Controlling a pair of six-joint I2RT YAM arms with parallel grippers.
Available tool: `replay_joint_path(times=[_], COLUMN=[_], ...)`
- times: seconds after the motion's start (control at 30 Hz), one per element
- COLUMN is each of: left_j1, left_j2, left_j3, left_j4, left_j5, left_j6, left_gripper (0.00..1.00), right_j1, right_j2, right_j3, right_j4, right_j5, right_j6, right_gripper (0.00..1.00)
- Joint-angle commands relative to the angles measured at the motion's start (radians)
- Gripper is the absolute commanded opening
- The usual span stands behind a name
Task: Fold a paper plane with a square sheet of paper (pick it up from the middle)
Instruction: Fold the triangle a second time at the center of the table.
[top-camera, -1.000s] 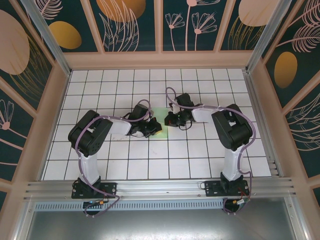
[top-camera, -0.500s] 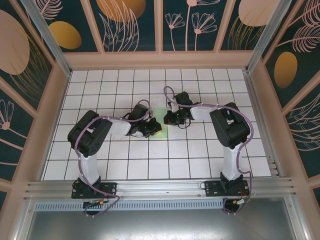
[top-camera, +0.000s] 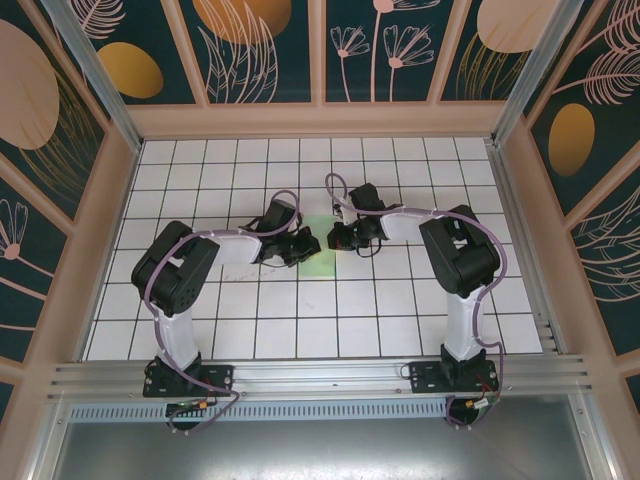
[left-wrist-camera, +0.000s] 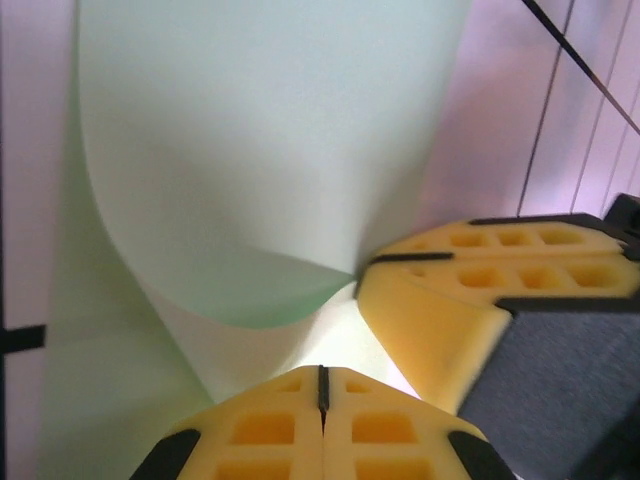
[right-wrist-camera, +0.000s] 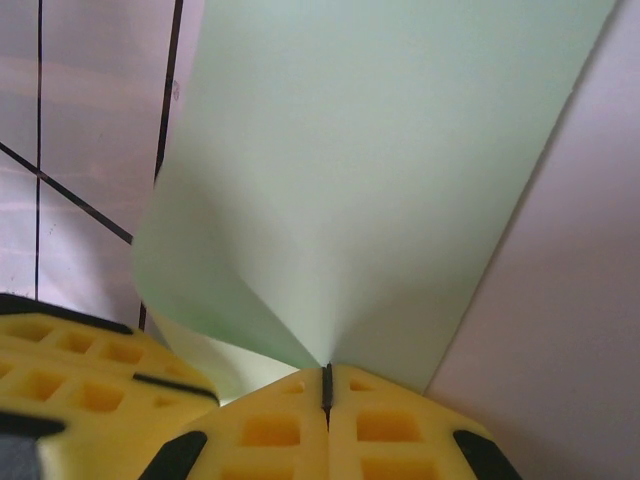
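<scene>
From above: shows the left gripper (top-camera: 306, 243) pulled in just beside the right gripper (top-camera: 338, 238). A second ago it sat further down the table (top-camera: 240, 310), a little apart from the right gripper. Leaves a broad part of the pale green sheet (top-camera: 322, 260) showing between and below the grippers.

From the left wrist: finds the left gripper (left-wrist-camera: 322, 400) shut tight, tips resting against the lower layer of the sheet (left-wrist-camera: 270, 140). Hard to say whether any paper sits between them. Catches the right gripper (left-wrist-camera: 400, 262) close alongside, with the sheet drawn to a point at its tips.

From the right wrist: has the right gripper (right-wrist-camera: 327, 395) closed on the sheet (right-wrist-camera: 370, 160), which fans up and away from the pinch in a curled cone.

Probably means the sheet is lifted at its middle and both tips now meet there to start a fold. No dart shape yet, so early going.
</scene>
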Motion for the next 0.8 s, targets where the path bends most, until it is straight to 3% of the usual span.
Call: replay_joint_path(times=[0.0,0.33,0.77], left_j1=[0.008,0.025,0.154], left_j2=[0.029,0.041,0.028], left_j3=[0.036,0.017,0.028], left_j4=[-0.023,-0.102,-0.149], left_j5=[-0.014,-0.101,-0.108], left_j6=[0.022,0.026,0.08], left_gripper=[0.06,0.05,0.07], right_j1=[-0.001,-0.001,-0.002], right_j2=[0.05,0.068,0.06], right_j3=[-0.012,-0.026,-0.034], right_j4=[-0.09,-0.133,-0.174], right_j5=[0.056,0.104,0.182], right_j6=[-0.039,-0.128,-0.226], right_gripper=[0.0,0.0,0.0])
